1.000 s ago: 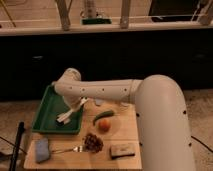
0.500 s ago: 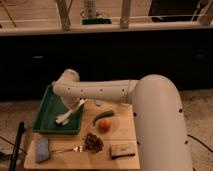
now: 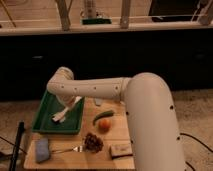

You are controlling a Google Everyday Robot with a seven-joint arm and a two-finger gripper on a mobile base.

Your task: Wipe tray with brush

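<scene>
The green tray lies on the left of the wooden table. My gripper is at the end of the white arm that reaches in from the right, low over the tray's middle. A slim white shape, which looks like the brush, runs from the gripper down to the tray floor, with its lower end towards the tray's left front. The brush's dark head does not show.
On the wooden table in front of the tray lie a blue-grey sponge and a metal fork. To the right are a dark cluster of grapes, an orange fruit, a green vegetable and a tan block.
The gripper and the white shape have shifted slightly to the left and back over the tray floor. The other things have not moved.
</scene>
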